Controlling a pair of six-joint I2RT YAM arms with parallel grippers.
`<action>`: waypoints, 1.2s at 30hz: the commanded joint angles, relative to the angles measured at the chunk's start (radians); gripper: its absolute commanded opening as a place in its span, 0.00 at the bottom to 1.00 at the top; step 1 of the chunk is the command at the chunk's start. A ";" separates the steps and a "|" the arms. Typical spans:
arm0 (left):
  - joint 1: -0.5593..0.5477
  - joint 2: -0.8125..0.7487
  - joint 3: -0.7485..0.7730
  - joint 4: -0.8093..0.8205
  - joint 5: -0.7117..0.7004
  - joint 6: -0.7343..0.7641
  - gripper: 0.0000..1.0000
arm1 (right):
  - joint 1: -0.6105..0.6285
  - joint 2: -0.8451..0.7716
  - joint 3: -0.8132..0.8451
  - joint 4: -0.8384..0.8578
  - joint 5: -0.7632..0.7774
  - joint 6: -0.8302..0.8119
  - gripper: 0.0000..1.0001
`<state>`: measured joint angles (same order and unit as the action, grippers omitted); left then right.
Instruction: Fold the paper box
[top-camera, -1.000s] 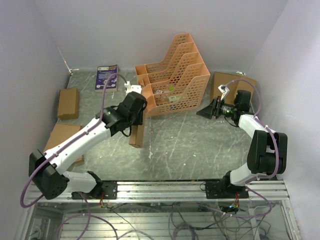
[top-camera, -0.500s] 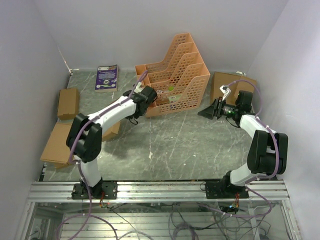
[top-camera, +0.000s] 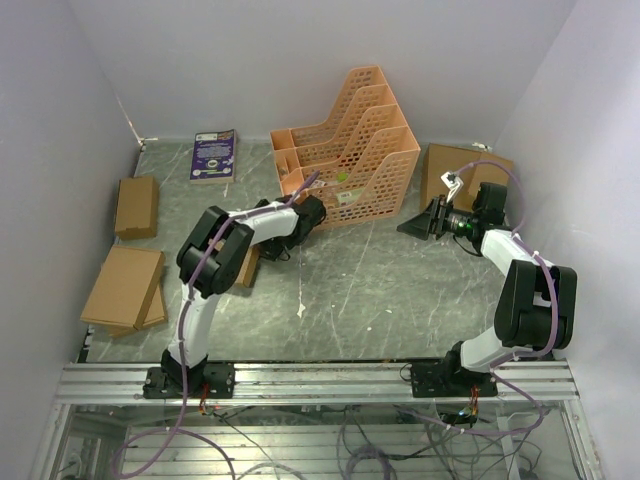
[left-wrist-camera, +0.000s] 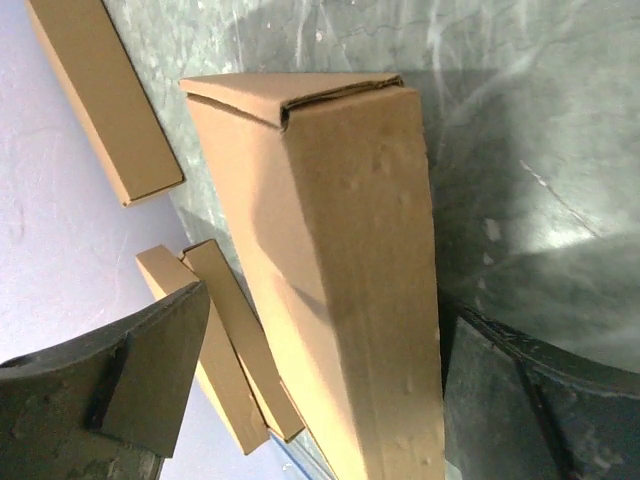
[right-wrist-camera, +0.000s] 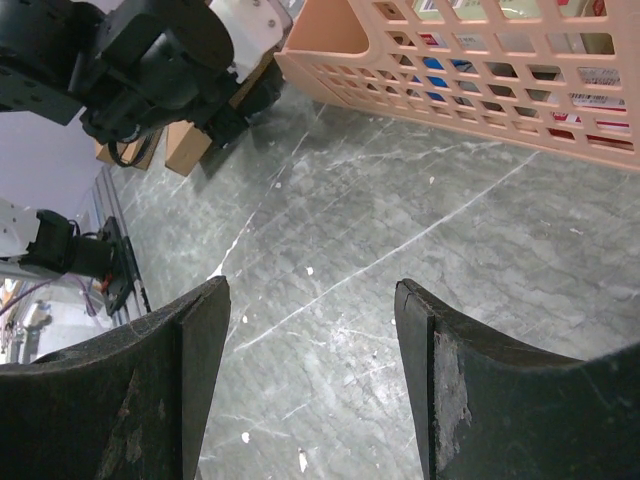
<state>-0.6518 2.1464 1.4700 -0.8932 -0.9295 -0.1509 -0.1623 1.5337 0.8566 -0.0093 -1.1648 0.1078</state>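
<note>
The paper box (left-wrist-camera: 350, 250) is folded into a long, flat brown cardboard box lying on the table, its far end flap slightly open. My left gripper (left-wrist-camera: 325, 300) is open and straddles the box's near end, with a clear gap on the left side. From above, the box (top-camera: 247, 268) shows only partly beside the folded left arm, and the left gripper (top-camera: 273, 245) sits just in front of the rack. My right gripper (right-wrist-camera: 312, 290) is open and empty, hovering over bare table at the right (top-camera: 425, 220).
An orange lattice file rack (top-camera: 350, 150) stands at the back centre. Ready-made cardboard boxes lie along the left wall (top-camera: 135, 205), at the front left (top-camera: 125, 285) and at the back right (top-camera: 455, 170). A purple book (top-camera: 213, 153) lies at the back.
The left arm has folded in toward the rack and its jaws have opened off the paper box, which now lies on the table. The right gripper has barely moved.
</note>
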 joint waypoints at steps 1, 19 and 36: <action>-0.049 -0.097 -0.050 0.083 0.131 0.034 0.99 | -0.011 -0.015 0.007 0.002 -0.022 -0.009 0.66; 0.207 -0.653 -0.349 0.354 0.839 0.012 0.84 | 0.122 -0.083 0.010 -0.093 0.046 -0.192 0.24; 0.886 -0.445 -0.364 0.486 1.072 -0.137 0.33 | 0.942 0.440 0.493 -0.103 0.908 0.133 0.00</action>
<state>0.2386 1.6535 1.0367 -0.3592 0.1780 -0.3004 0.7269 1.8500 1.1957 -0.0921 -0.5201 0.0212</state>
